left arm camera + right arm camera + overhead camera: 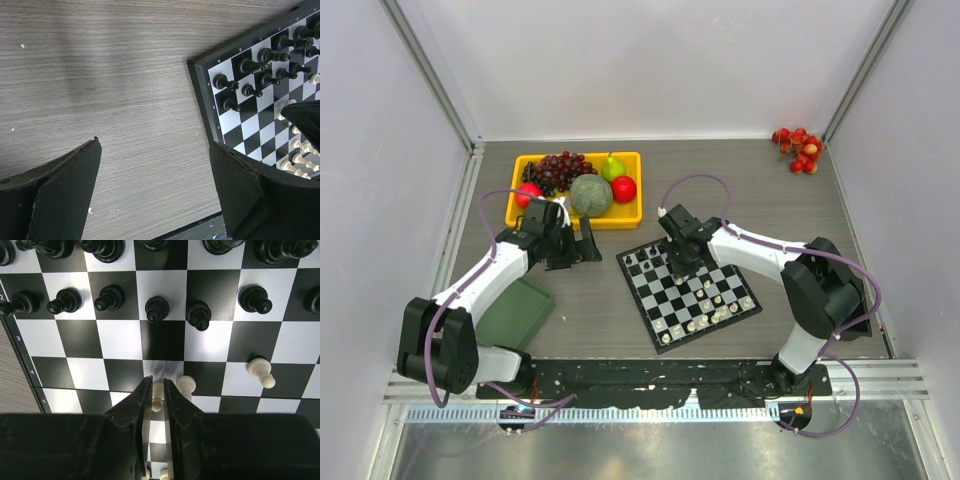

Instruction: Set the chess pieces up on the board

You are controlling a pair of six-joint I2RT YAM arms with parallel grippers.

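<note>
The board (pixel 638 300) lies tilted on the table between the arms. Black chess pieces (pixel 156 307) stand in two rows along its far side, and several cream ones (pixel 712 316) stand near its front edge. My right gripper (pixel 157 382) hangs over the middle of the board, its fingers pressed against both sides of a cream pawn (pixel 158 396). Another cream pawn (pixel 186 385) stands right beside that one, and a third (pixel 261 372) is off to the right. My left gripper (pixel 155 142) is wide open over bare table, just left of the board's corner (pixel 201 90).
A yellow tray (pixel 630 215) at the back left holds dark grapes (pixel 558 170), a pear, red fruit and a green melon. A green tray (pixel 520 310) lies by the left arm. A cluster of red fruit (pixel 798 148) sits in the back right corner.
</note>
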